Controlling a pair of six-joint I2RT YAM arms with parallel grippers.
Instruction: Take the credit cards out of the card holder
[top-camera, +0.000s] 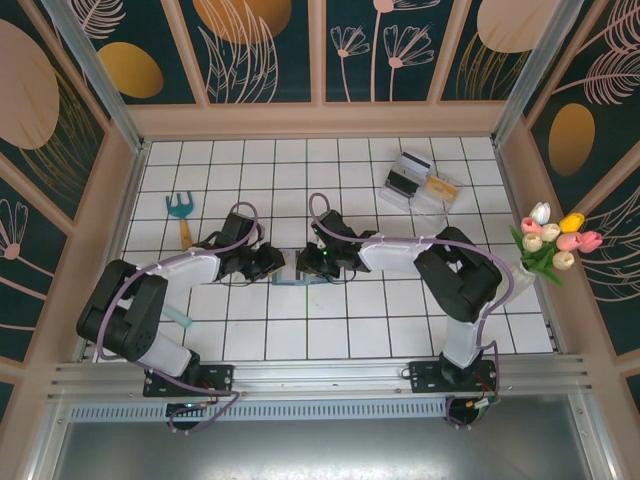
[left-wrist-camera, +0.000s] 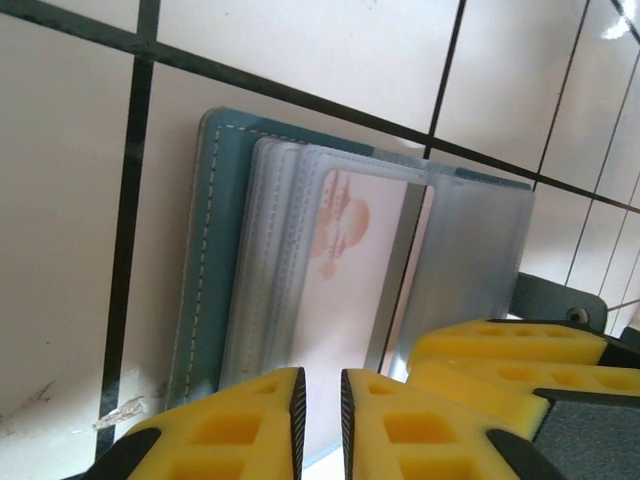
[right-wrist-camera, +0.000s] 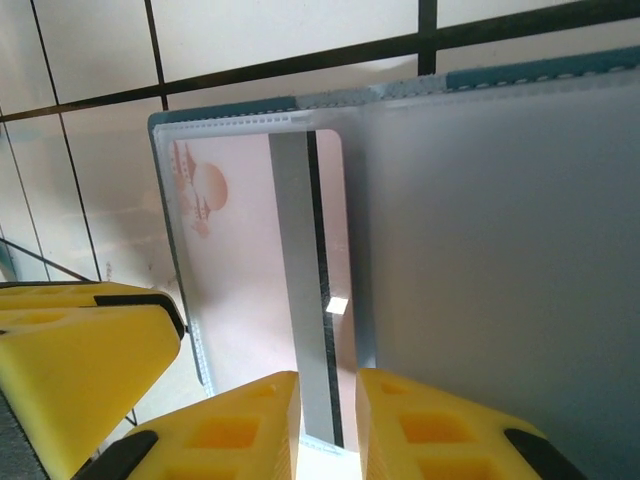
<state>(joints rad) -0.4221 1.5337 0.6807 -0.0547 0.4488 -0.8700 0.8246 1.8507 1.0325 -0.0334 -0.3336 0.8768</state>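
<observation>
The teal card holder (top-camera: 288, 281) lies open on the white tiles at mid-table, its frosted sleeves (left-wrist-camera: 270, 260) fanned out. A pink credit card (left-wrist-camera: 350, 250) with a grey and dark stripe (right-wrist-camera: 300, 280) sits in the top sleeve. My left gripper (top-camera: 272, 265) (left-wrist-camera: 322, 385) reaches the holder from the left. Its yellow fingers stand a narrow slit apart over the sleeve's near edge, with nothing clamped edge-on. My right gripper (top-camera: 305, 265) (right-wrist-camera: 328, 385) comes from the right. Its fingers stand slightly apart over the striped end of the card.
A clear plastic tray (top-camera: 420, 183) holding cards stands at the back right. A small teal and orange garden fork (top-camera: 182, 212) lies at the left. A vase of tulips (top-camera: 552, 245) stands by the right wall. Wooden walls enclose the table.
</observation>
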